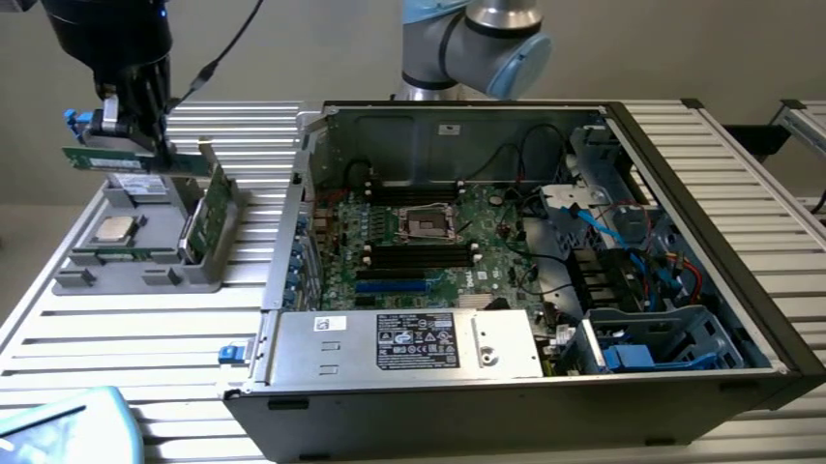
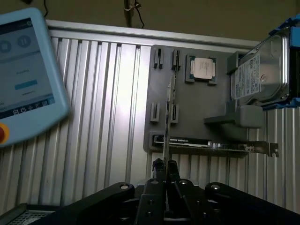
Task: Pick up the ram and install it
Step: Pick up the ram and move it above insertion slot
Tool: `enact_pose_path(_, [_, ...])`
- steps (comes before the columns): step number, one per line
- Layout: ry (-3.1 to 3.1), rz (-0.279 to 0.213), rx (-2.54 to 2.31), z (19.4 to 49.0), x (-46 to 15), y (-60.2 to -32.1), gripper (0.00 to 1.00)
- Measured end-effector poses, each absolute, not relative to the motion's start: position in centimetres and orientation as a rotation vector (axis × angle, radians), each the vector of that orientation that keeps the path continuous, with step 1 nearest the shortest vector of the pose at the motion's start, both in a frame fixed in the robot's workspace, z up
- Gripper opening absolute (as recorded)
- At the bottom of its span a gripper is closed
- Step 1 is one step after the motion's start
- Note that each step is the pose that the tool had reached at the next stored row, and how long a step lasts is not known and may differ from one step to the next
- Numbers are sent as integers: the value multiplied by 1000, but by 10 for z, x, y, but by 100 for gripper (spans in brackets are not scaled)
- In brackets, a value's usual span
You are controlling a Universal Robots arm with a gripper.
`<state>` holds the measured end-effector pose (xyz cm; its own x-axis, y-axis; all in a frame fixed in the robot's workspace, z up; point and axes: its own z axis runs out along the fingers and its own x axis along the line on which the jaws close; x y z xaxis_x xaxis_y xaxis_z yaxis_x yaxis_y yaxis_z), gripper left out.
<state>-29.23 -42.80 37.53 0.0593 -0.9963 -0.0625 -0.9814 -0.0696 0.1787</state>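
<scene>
The ram (image 1: 93, 159), a narrow green stick, hangs level above the grey parts holder (image 1: 130, 269) at the exterior view's left. My gripper (image 1: 139, 147) is shut on its upper edge. In the wrist view the ram (image 2: 167, 117) shows edge-on as a thin line running out from my gripper (image 2: 165, 165), over the holder (image 2: 187, 101). The open computer case (image 1: 722, 290) lies to the exterior view's right. Its motherboard (image 1: 497, 227) carries long black memory slots (image 1: 420, 254).
The holder also carries a silver processor chip (image 2: 202, 68), an upright green expansion card (image 1: 207, 208) and a hard drive (image 2: 260, 70). A teach pendant (image 2: 23, 70) lies on the ribbed metal table (image 2: 108, 117). A power supply (image 1: 413, 343) fills the case's near side.
</scene>
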Motion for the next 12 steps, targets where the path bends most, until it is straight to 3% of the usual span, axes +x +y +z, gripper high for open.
enact_pose_path(6, [-2063,-204,2192,377,-285,-428,13])
enact_pose_path(12, [-2064,-196,2192,379,-276,-428,13])
